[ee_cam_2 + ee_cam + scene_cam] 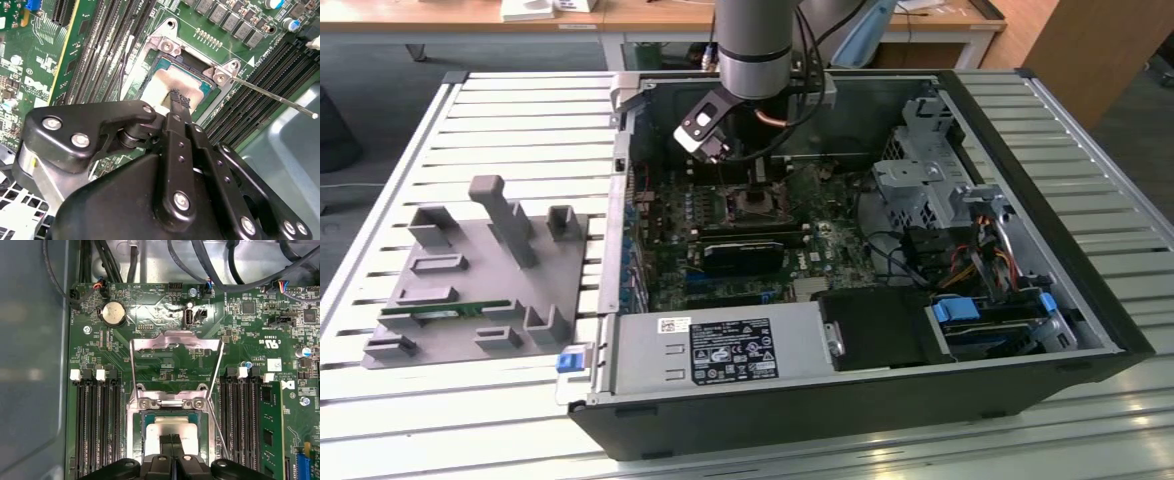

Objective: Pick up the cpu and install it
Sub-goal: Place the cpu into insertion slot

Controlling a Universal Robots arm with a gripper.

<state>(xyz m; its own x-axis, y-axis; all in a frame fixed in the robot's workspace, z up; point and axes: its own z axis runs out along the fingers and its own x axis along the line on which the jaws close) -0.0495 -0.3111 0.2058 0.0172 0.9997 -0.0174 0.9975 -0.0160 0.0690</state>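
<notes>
Though open, case (854, 415) on slatted table (520, 120)

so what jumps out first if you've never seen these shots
The open computer case on the slatted table catches the eye first, with the robot arm hanging down into it in the exterior view. In both wrist views the gripper, fingertips pressed together, sits right at the shiny silver cpu lying in its socket, whose metal retention frame stands flipped open.
</notes>
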